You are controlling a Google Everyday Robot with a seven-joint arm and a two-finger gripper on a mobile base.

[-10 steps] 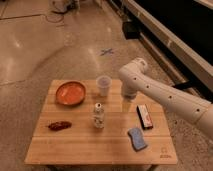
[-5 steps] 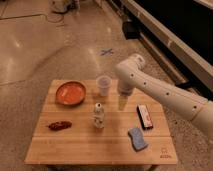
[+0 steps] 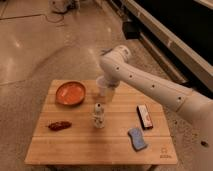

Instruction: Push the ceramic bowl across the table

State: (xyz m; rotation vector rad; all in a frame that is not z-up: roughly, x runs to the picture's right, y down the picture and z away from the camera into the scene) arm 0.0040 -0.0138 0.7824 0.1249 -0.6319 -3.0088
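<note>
The ceramic bowl, round, shallow and orange, sits at the far left of the light wooden table. My white arm reaches in from the right and bends down at the table's far edge. My gripper hangs at the end of it, just right of the bowl and apart from it. It is right at the small translucent whitish cup and partly covers it.
A small bottle stands mid-table in front of the gripper. A dark red item lies front left. A blue sponge and a dark rectangular object lie to the right. A small logo marks the front right corner.
My arm has swung left along the table's far edge. The gripper has moved from right of the cup to right at it, closer to the bowl. The objects have not moved.
</note>
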